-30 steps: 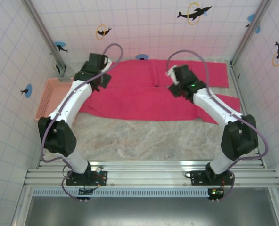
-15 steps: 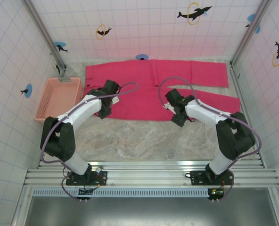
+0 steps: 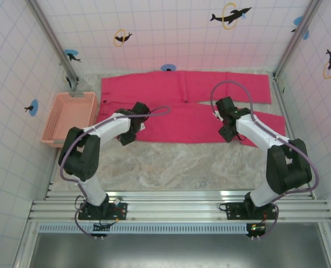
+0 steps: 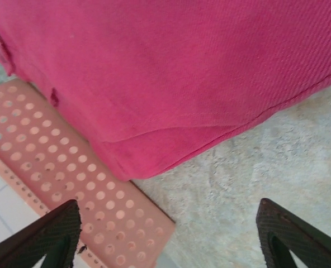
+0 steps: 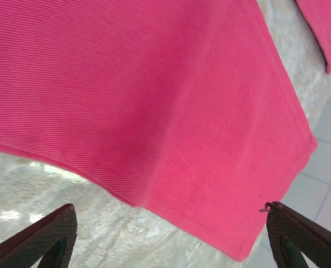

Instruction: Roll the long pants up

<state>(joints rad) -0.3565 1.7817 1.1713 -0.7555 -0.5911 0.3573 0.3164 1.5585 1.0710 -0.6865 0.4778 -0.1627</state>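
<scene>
"Where are the long pants (image 3: 179, 120) lying?"
"They are lying flat across the far half of the table (image 3: 171, 167), with the waist end beside the pink basket (image 3: 67, 117)."
"And the grippers?"
"The left gripper (image 4: 168, 237) and right gripper (image 5: 171, 234) are hovering over the near edge, fingers spread wide."

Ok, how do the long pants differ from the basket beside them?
The long pants are bright pink-red; the basket is paler salmon. The pants are soft fabric lying flat; the basket is perforated plastic with raised walls. The pants spread much wider than the basket. Both are pinkish and rest on the table.
</scene>
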